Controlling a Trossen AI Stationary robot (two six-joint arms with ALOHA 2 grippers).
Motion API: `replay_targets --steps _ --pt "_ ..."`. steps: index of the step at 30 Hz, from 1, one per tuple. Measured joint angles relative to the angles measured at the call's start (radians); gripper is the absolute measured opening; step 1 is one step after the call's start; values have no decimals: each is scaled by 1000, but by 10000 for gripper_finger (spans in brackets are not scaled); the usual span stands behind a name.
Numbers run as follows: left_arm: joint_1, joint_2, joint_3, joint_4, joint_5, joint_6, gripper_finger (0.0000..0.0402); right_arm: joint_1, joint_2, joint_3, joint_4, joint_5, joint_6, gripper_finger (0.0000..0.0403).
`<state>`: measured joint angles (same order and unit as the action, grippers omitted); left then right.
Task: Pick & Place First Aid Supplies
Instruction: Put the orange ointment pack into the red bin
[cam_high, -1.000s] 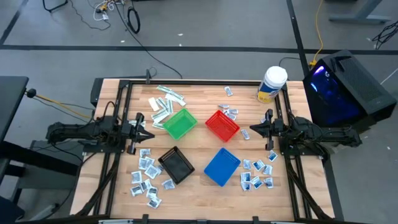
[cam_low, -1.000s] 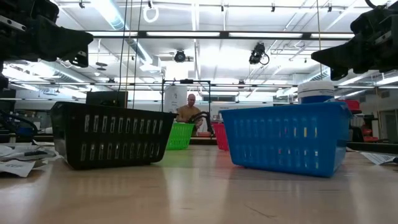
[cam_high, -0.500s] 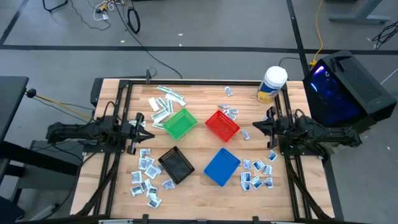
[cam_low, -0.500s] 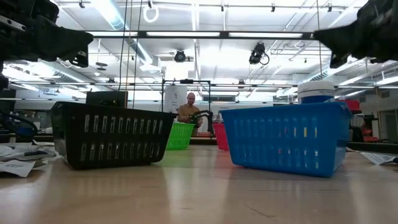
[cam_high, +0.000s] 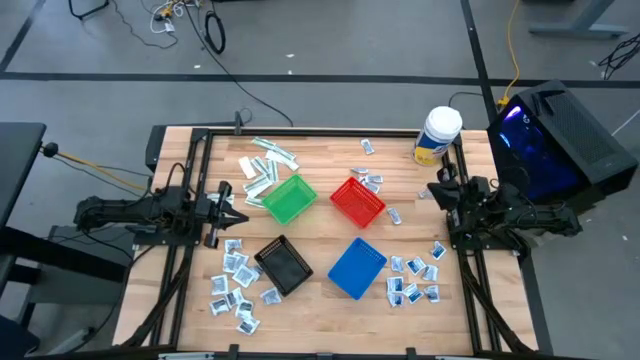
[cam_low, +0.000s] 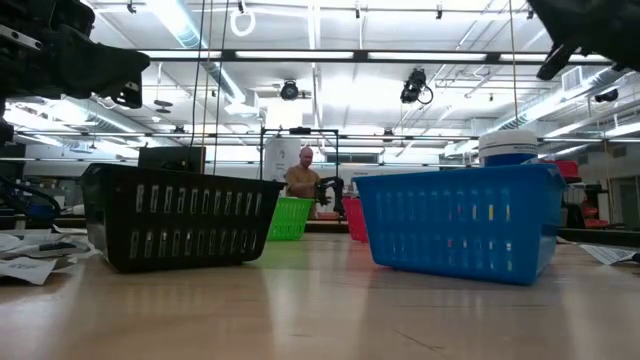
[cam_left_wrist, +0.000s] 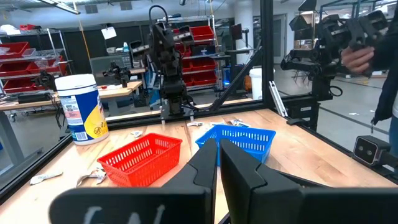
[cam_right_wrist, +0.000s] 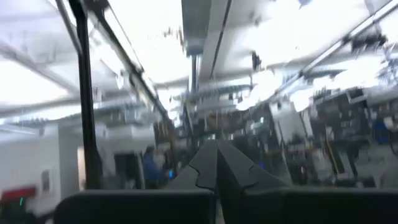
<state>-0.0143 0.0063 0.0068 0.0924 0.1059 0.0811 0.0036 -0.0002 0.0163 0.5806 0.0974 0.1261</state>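
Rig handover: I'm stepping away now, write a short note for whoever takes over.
Left gripper: shut, empty, waiting at the table's left edge.
Right gripper: shut, empty, raised at the right edge, pointing up at the ceiling.
Packets lie loose: clusters by the black basket, right of the blue basket, strips beside the green basket, a few near the red basket.
Done: no packets visible in any basket.
Left: apparently all the picking.

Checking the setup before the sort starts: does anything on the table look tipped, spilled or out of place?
Nothing looks damaged or tipped. The packets lie loose in scattered clusters around the baskets, none visibly inside one. The black basket and blue basket sit skewed to the table edges. The tub stands upright at the far right corner.
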Motion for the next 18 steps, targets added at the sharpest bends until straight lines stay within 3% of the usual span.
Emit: replay_targets --steps 12,18 --pt "0 0 0 0 0 0 25 0 0 12 260 25 9 6" --pt "0 0 0 0 0 0 25 0 10 110 258 131 12 6"
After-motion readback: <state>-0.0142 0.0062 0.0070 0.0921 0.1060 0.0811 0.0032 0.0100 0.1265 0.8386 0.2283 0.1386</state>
